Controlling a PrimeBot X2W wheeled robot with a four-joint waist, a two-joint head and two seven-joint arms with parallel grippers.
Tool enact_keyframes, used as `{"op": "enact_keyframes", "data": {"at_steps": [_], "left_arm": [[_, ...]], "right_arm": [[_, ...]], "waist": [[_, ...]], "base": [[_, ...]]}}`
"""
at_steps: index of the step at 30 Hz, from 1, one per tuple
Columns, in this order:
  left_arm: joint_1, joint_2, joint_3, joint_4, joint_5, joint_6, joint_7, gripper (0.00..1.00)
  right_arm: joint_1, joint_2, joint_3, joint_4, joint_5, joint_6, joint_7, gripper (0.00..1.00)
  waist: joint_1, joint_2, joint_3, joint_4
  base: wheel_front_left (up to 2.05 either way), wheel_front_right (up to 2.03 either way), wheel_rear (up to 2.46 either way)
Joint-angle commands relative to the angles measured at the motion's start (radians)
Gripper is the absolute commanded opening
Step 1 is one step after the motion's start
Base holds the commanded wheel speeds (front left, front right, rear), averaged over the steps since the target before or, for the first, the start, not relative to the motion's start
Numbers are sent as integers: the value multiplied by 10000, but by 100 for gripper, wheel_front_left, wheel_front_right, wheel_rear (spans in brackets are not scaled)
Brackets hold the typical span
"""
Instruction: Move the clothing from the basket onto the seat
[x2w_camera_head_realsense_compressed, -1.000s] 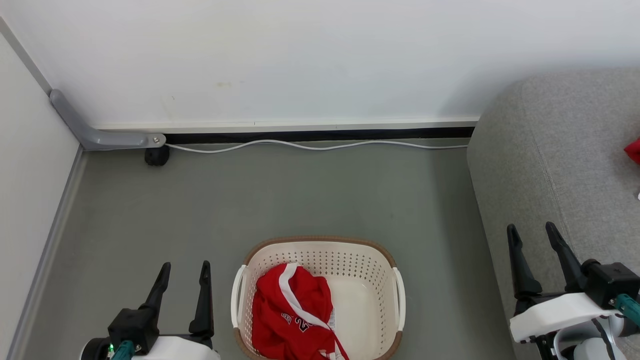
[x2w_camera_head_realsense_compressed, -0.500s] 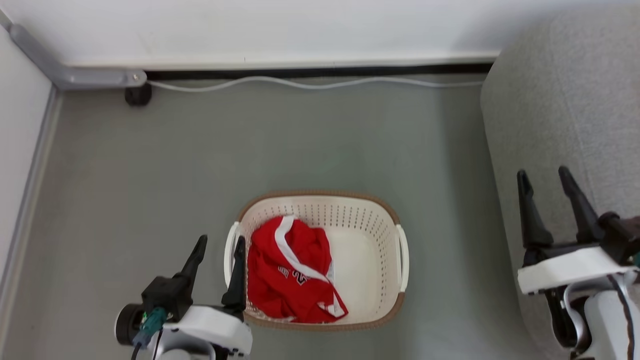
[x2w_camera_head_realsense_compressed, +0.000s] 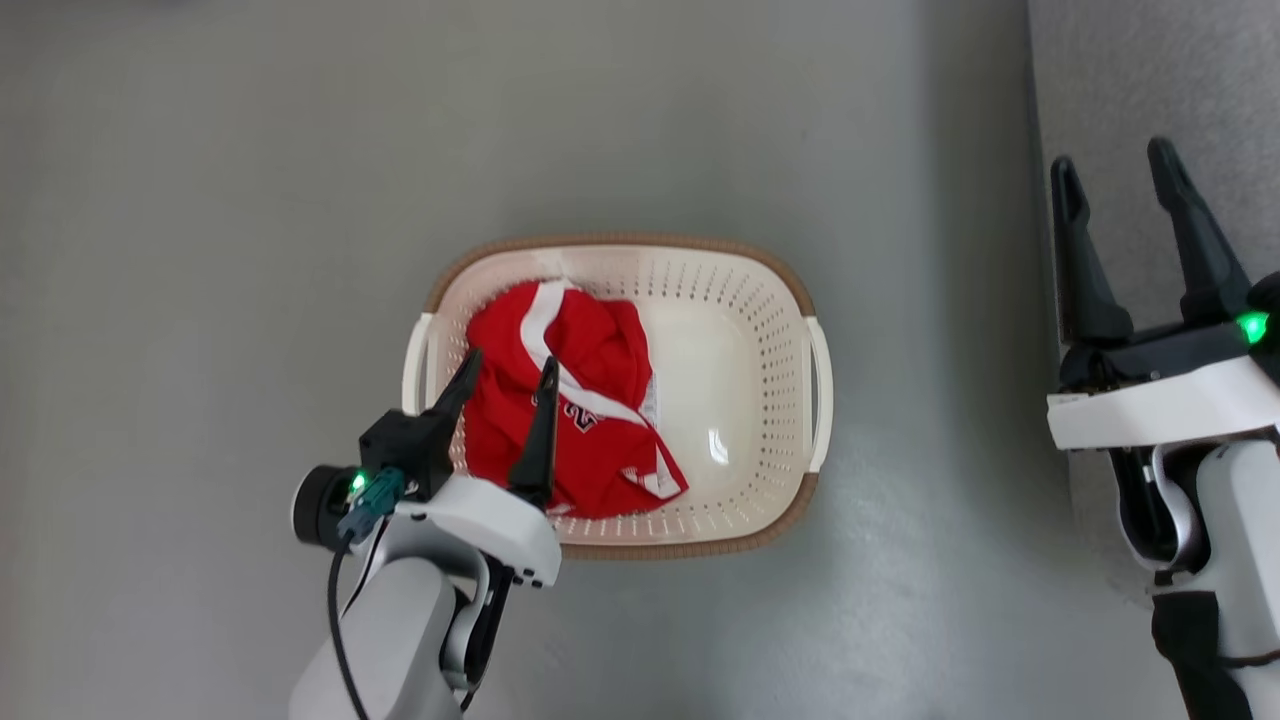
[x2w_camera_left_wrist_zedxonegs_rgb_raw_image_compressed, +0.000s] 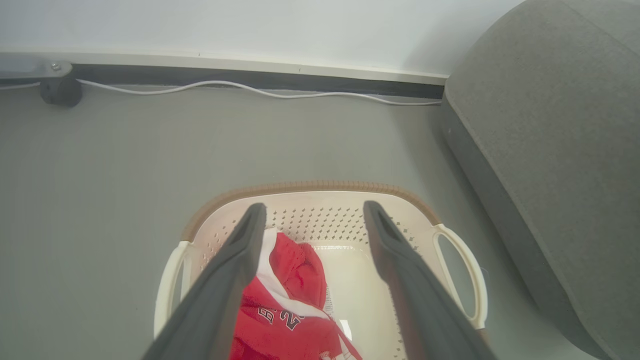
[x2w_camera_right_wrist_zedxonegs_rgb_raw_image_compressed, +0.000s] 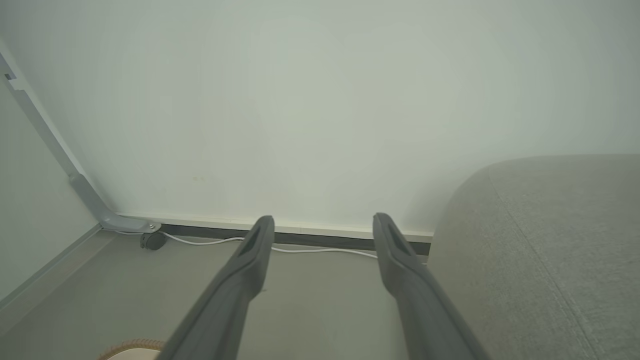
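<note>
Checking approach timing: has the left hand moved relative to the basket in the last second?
Yes. The left hand went from beside the basket to over its left side, above the clothing.

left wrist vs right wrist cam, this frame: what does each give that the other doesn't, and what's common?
Left wrist: the left gripper, open, pointed at the red clothing in the basket, plus the basket's white handles.
Right wrist: the right gripper, open, aimed at the wall; the grey conduit climbing the room corner.
Both: the grey seat, the white cable along the wall's foot, the grey floor, and the basket's brown rim, just a sliver at the right wrist view's bottom edge.
</note>
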Motion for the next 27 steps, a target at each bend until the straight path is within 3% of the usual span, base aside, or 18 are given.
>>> {"op": "enact_keyframes", "data": {"at_steps": [1, 15, 27], "left_arm": [[-347, 80, 77, 53, -178, 90, -61, 100], [-3119, 79, -1623, 2774, -834, 213, -61, 100], [-5770, 79, -4174, 6283, -68, 628, 133, 100]], "right_arm": [[-100, -95, 253, -368, 85, 12, -59, 100], [-1102, -185, 617, -980, 138, 12, -59, 100], [-1301, 84, 562, -1063, 261, 12, -59, 100]], "waist": [[0, 0, 809, -142], [0, 0, 2673, -597], [0, 0, 3346, -955]], "base": [[0, 0, 0], [0, 0, 0], [0, 0, 0]]}}
